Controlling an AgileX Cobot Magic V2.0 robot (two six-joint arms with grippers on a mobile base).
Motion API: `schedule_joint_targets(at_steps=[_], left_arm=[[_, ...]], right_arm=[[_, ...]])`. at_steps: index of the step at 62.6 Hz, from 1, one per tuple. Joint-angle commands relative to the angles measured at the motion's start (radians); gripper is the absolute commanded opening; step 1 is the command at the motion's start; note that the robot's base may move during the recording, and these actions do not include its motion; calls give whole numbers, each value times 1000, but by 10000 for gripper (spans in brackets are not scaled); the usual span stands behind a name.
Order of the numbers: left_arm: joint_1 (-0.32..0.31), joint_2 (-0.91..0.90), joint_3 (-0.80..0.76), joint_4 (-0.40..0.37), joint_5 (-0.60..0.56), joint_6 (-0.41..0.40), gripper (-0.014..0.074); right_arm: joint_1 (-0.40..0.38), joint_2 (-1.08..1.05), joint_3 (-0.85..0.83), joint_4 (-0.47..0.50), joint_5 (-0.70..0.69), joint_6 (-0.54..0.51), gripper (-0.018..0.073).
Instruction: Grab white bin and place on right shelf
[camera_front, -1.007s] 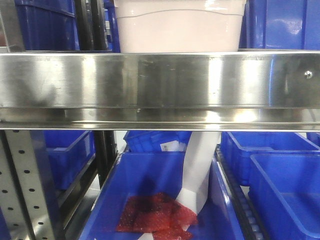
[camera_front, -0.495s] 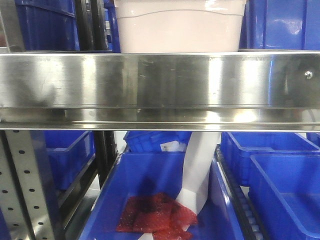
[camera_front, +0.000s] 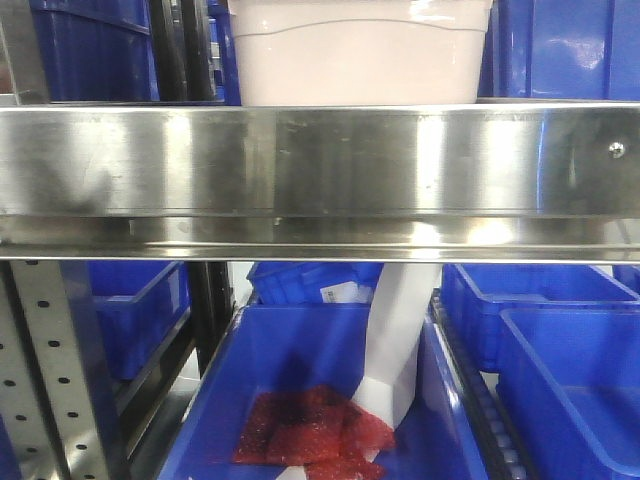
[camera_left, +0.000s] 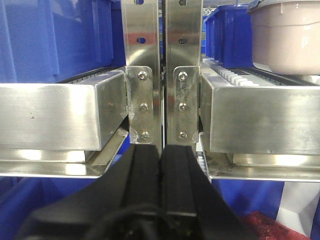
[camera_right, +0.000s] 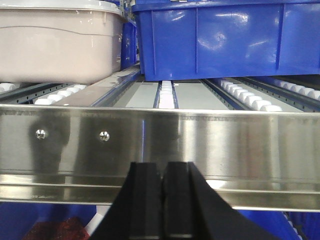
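The large pinkish-white translucent plastic bin (camera_front: 360, 55) sits on the shiny stainless-steel rack shelf (camera_front: 320, 170), just behind its broad reflective front rail, with its pale grey lid (camera_left: 285, 6) on. In the right wrist view it rests on the white roller tracks (camera_right: 167, 95) toward the shelf's left end, beside a tall blue plastic crate (camera_right: 225, 40). The black left gripper (camera_left: 161, 165) has its fingers pressed together, empty, facing two bolted steel uprights (camera_left: 162, 75). The black right gripper (camera_right: 162, 195) is likewise pressed closed on nothing, before the rail. Below, an open blue crate (camera_front: 250, 380) holds red mesh bags (camera_front: 315, 430).
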Motion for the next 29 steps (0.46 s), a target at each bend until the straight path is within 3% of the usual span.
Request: schedule_joint_targets(at_steps=[1,29], left_arm=[[0,-10,-2,-13,-90,-4,-117],[0,-10,-2,-13,-90,-4,-117]], right_arm=[[3,-19,0,-13,-80,-10,71],[3,-19,0,-13,-80,-10,71]])
